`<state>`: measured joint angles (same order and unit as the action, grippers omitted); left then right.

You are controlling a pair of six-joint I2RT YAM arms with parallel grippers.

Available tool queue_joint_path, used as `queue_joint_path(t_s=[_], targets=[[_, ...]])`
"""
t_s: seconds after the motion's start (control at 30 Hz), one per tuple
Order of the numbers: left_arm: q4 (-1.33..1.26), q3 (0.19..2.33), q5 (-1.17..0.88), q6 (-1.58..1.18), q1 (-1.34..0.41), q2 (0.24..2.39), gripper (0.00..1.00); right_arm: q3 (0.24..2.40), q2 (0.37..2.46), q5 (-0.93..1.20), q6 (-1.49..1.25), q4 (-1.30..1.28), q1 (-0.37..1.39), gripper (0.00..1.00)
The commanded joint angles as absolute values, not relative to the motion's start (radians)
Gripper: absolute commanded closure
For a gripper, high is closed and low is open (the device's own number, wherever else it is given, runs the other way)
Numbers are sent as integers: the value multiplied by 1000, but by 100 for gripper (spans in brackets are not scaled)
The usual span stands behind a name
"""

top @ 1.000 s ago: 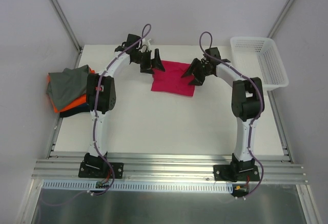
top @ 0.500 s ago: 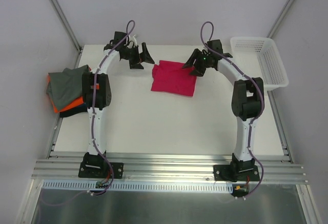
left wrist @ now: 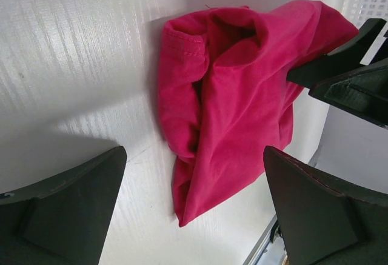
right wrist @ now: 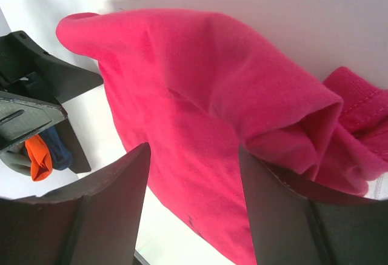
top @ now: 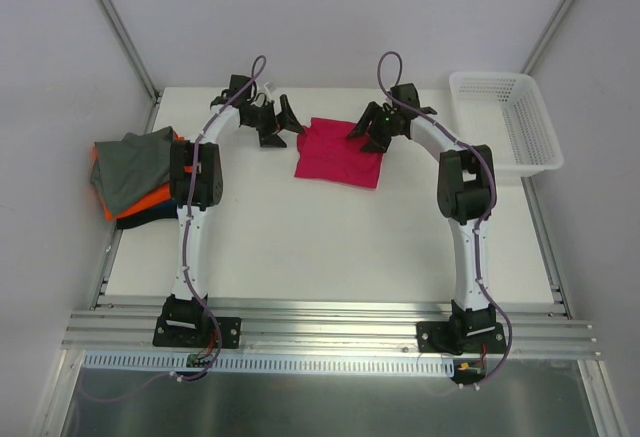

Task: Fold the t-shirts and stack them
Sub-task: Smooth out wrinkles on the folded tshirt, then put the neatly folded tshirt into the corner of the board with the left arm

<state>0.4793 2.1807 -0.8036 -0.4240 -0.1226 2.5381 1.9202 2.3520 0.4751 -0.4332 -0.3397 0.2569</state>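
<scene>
The magenta t-shirt (top: 338, 155) lies rumpled on the counter (top: 320, 237). Just left of it the left jaws stand released, holding nothing. The right jaws, partly open and empty, hover over its far right corner and hide it from above. Well to its left, a grey t-shirt (top: 135, 162) covers most of an orange t-shirt (top: 148, 198).

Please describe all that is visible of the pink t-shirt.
The magenta t-shirt is soft cloth, folded into a rough, wrinkled rectangle lying on the white table. A stitched hem shows at one bulging edge. The left end effector and right end effector stand open near its far corners.
</scene>
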Motion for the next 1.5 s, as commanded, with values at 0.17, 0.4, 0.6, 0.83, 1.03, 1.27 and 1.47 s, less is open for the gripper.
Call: queue_joint_path(t_s=[0.17, 0.4, 0.6, 0.83, 1.03, 1.27, 1.47], targets=[[425, 2166, -857, -541, -126, 2592, 1, 1959, 2356, 485, -477, -314, 253, 36], [380, 2181, -864, -640, -169, 2664, 1, 1942, 2349, 486, -488, -302, 256, 36], [322, 2177, -911, -725, -216, 2706, 1, 1927, 2333, 486, -491, -305, 258, 36], [272, 2131, -957, -776, -261, 2715, 1, 1907, 2316, 486, -492, -301, 258, 36], [265, 2122, -954, -778, -264, 2686, 47, 1902, 2312, 489, -497, -296, 261, 36], [262, 2083, -960, -778, -267, 2669, 69, 1891, 2306, 492, -503, -285, 264, 36], [261, 2082, -959, -765, -273, 2661, 97, 1873, 2293, 495, -502, -284, 261, 36]])
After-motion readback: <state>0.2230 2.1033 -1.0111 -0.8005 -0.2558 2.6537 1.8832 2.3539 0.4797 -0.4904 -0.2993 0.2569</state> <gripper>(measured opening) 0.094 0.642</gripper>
